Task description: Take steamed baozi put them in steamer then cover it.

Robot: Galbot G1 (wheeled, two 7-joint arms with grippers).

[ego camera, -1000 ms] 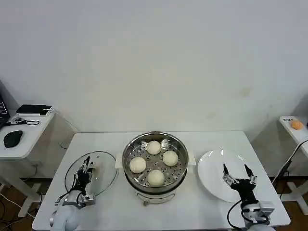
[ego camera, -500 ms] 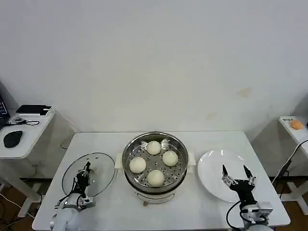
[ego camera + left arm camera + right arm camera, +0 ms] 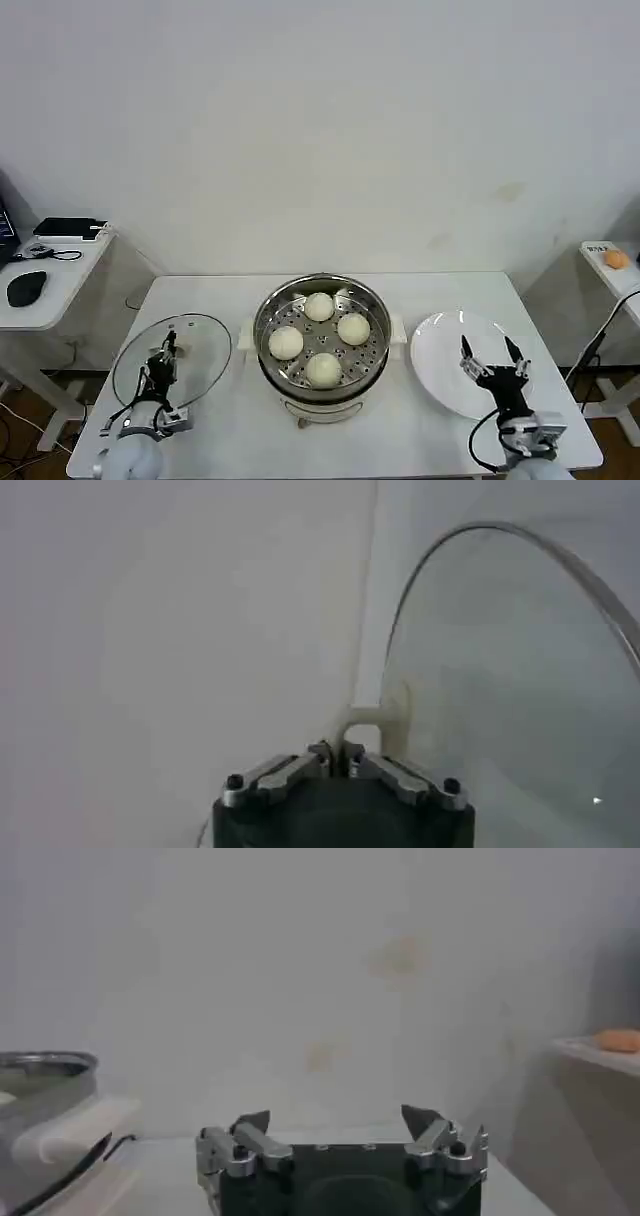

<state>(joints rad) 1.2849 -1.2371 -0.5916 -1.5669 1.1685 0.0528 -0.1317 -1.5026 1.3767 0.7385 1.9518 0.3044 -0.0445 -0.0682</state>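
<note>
White rectangular table (image 3: 440,290) | large shiny steel steamer (image 3: 322,345) at centre, open, four cream round baozi (image 3: 323,338) inside | round clear glass cover (image 3: 172,358) clenched by left gripper (image 3: 158,368), tilted near left edge; steamer lies rightward | right gripper (image 3: 492,355) released over white plate (image 3: 440,350).

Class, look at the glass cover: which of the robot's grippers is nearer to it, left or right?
Left. The left gripper is shut on the cover by its centre handle, left of the steamer. The right gripper hangs open above the white plate, right of the steamer.
</note>
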